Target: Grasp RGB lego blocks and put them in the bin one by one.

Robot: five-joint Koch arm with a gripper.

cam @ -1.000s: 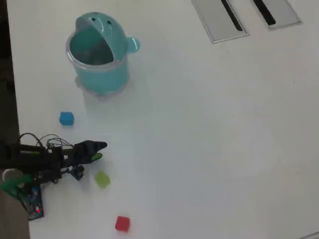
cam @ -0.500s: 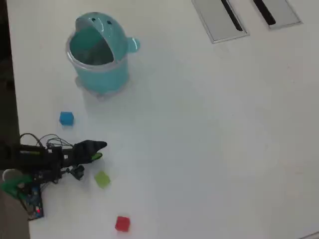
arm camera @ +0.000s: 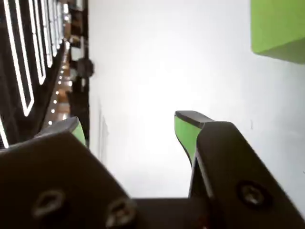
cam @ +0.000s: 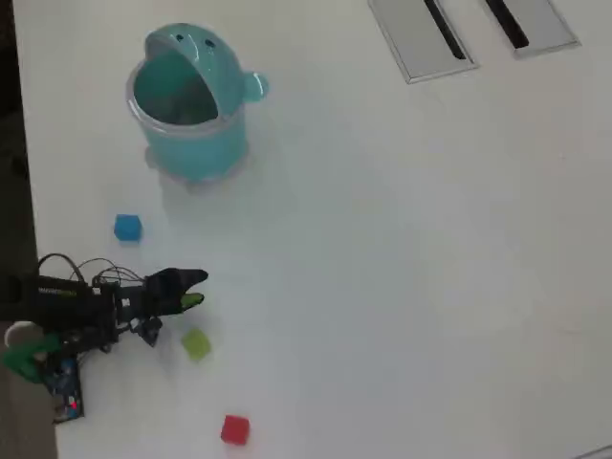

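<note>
Empty gripper beside the yellow-green block, all three blocks on the table.

In the wrist view the gripper (arm camera: 131, 129) has its green-padded jaws apart with bare white table (arm camera: 152, 57) between them, gripping nothing; the yellow-green block (arm camera: 279, 26) sits ahead and off to the right of the jaws, outside their gap. In the overhead view the gripper (cam: 191, 289) lies low, the yellow-green block (cam: 196, 343) just below it, the blue block (cam: 127, 227) near above it, the red block (cam: 235, 428) farther below, and the bin (cam: 229, 134) well above, seemingly empty. Risk: closing now would likely catch air, or a jaw could nudge the offset block away.
</note>
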